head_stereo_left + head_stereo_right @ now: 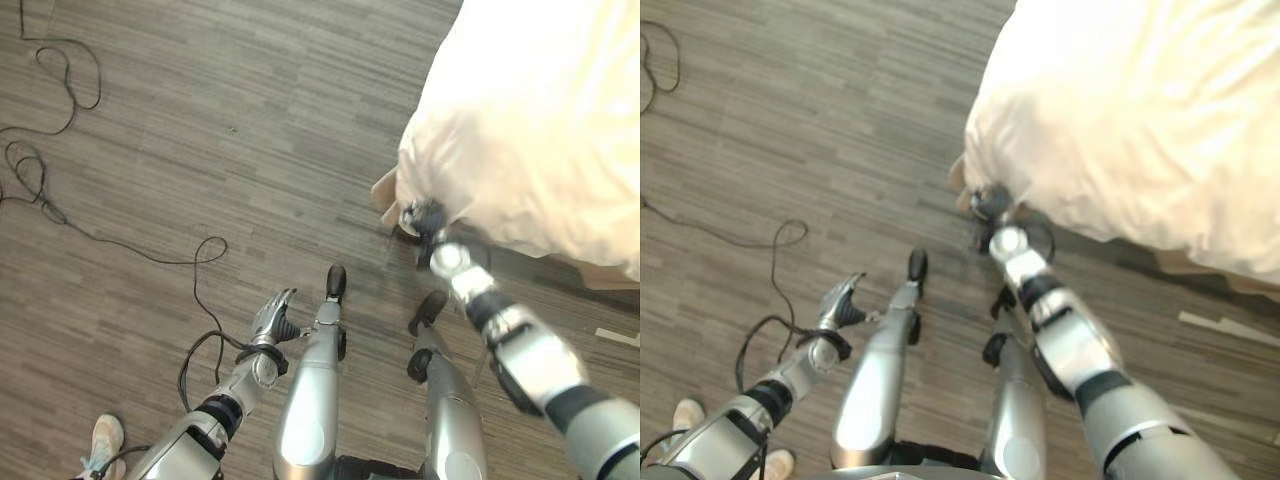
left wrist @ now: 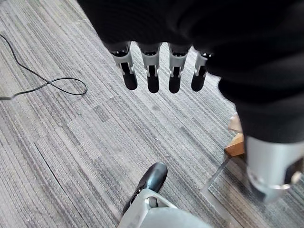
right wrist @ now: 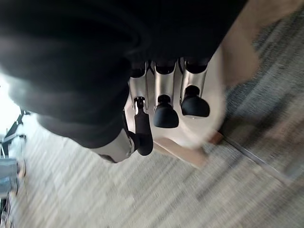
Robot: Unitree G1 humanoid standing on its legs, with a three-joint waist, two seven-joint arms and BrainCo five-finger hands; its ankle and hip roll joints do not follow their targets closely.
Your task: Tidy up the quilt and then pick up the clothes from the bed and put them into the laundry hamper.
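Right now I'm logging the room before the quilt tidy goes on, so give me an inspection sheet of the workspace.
Surface: grey wood-grain floor.
Job's things: cream quilt hanging over the bed corner; clothes and hamper: nothing seen.
Clutter: nothing seen.
Hands: right hand at the quilt's lower edge, grip cannot be told; left hand open over the floor, fingers straight.
Cables: black cable looping across the floor.
Surroundings: wooden bed leg; a person's shoe.
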